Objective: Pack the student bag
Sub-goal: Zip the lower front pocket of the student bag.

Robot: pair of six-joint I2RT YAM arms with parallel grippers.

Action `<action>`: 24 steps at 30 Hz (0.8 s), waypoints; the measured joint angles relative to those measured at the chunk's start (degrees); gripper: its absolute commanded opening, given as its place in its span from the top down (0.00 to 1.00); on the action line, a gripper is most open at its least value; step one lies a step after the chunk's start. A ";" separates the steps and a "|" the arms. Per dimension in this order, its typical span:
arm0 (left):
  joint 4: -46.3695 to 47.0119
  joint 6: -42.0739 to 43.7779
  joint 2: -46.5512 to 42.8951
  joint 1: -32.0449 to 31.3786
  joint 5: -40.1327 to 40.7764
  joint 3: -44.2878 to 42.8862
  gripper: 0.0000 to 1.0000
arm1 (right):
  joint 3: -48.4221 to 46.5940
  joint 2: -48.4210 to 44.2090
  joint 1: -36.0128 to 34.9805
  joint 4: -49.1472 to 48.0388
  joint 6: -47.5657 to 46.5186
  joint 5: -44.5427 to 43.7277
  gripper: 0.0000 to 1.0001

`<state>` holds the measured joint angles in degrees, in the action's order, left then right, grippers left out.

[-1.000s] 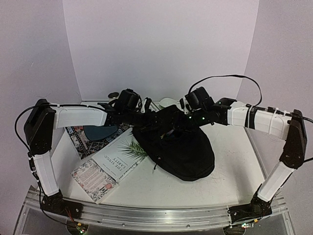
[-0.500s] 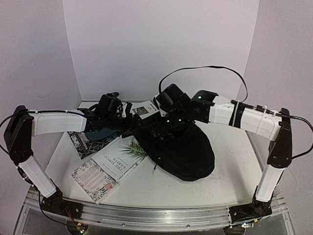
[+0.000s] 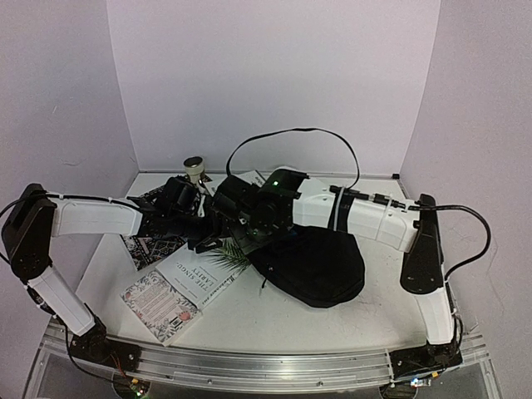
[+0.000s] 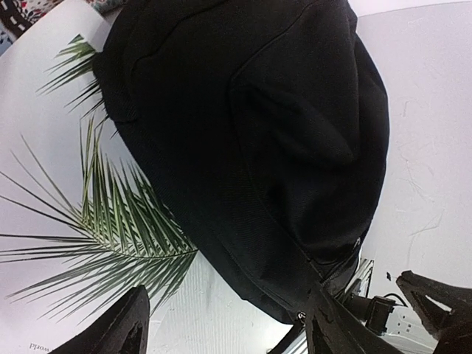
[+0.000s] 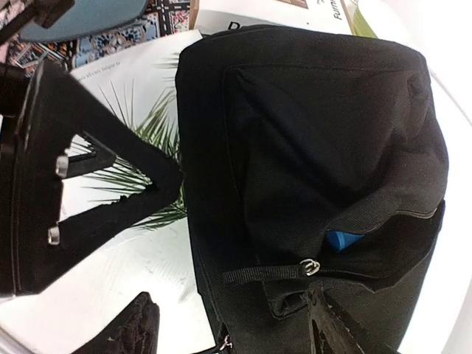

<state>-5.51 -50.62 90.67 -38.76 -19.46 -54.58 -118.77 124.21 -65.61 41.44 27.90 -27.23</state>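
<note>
The student bag (image 3: pixel 320 266) is a black soft backpack lying on the table right of centre. It fills the left wrist view (image 4: pixel 258 125) and the right wrist view (image 5: pixel 317 125). A zip pull (image 5: pixel 310 266) sits at a part-open zip with something blue (image 5: pixel 343 240) inside. My left gripper (image 3: pixel 212 241) is open and empty over the bag's left edge and the palm-leaf book; it also shows in its own view (image 4: pixel 225 332). My right gripper (image 3: pixel 241 226) reaches across the bag to its left side, open and empty (image 5: pixel 240 328), beside the left gripper (image 5: pixel 74 169).
A white book with a palm-leaf cover (image 3: pixel 195 274) lies left of the bag, partly under it. A patterned mat with a dark teal plate (image 3: pixel 141 241) lies further left. A small cup-like object (image 3: pixel 194 166) and a white box (image 3: pixel 249 179) stand at the back.
The right arm has swung left across the bag and the left arm has drawn back and down. Both grippers are now low at the bag's left edge. The bag's raised left part has dropped.
</note>
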 measured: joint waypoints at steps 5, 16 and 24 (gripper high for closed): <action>2.06 -1.26 0.97 0.09 -1.41 0.29 0.43 | -2.01 3.34 -0.65 3.13 0.49 -3.88 0.40; 6.39 -2.82 7.44 0.09 -4.25 -1.69 0.45 | -4.68 8.57 -0.41 4.82 0.61 -8.58 0.41; 8.37 -3.49 10.85 0.09 -5.16 -2.80 0.46 | -5.15 10.09 -0.41 5.45 0.94 -11.04 0.41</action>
<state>2.86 -54.11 101.52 -38.68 -24.63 -57.38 -123.92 134.30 -66.02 46.89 28.84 -38.26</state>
